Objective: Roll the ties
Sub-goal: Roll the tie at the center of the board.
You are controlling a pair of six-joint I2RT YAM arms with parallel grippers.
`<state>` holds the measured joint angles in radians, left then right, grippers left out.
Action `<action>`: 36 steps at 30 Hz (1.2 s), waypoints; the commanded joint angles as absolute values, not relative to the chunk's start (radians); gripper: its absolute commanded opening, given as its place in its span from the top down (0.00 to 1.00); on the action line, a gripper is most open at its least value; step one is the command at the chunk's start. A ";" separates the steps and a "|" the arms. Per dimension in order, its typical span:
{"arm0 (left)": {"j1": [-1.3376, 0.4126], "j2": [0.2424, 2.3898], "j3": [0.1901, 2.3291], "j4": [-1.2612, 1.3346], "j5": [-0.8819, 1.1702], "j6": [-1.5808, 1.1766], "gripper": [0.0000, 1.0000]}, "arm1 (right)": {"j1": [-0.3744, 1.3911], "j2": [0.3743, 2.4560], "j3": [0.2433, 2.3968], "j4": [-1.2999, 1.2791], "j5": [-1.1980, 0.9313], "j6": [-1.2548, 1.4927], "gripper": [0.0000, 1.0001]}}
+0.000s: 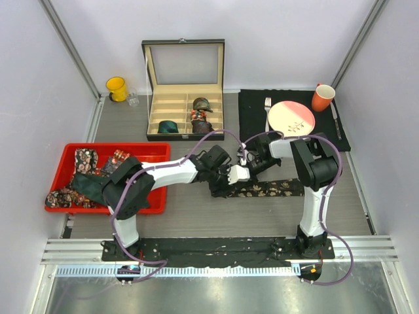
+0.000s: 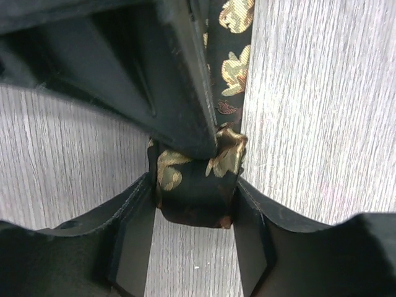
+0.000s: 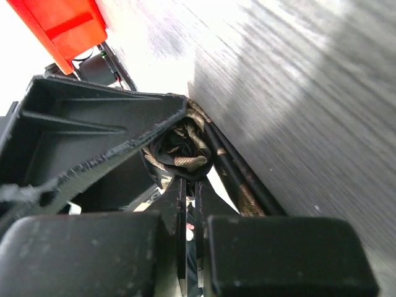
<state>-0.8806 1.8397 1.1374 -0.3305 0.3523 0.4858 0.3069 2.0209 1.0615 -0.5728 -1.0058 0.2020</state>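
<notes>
A dark tie with a beige and red floral print (image 1: 272,188) lies as a strip on the grey table, its left end rolled into a small coil. My left gripper (image 1: 219,186) is half open around that coil (image 2: 189,185), one finger on each side (image 2: 193,198); the flat strip (image 2: 232,55) runs away from it. My right gripper (image 1: 233,183) meets it from the right. Its two fingers (image 3: 193,185) are nearly together, their tips against the outside of the coil (image 3: 182,151). The right gripper's body hides the top of the coil in the left wrist view.
A red tray (image 1: 147,154) holding several loose ties sits at the left. An open compartment box (image 1: 185,108) with rolled ties stands at the back. A black mat (image 1: 252,111) at the back right carries a plate, fork, knife and orange cup (image 1: 323,98). A yellow mug (image 1: 116,88) stands at the back left.
</notes>
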 commanded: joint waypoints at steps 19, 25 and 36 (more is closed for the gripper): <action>-0.770 1.836 0.893 0.300 0.717 0.269 0.24 | 0.321 2.031 1.017 -0.529 -0.399 0.103 0.99; -0.778 1.861 0.851 0.397 0.672 0.203 0.25 | 0.322 2.019 1.000 -0.512 -0.362 0.115 0.99; -0.838 1.861 0.816 0.382 0.566 0.287 0.55 | 0.345 2.039 1.017 -0.474 -0.377 0.135 0.99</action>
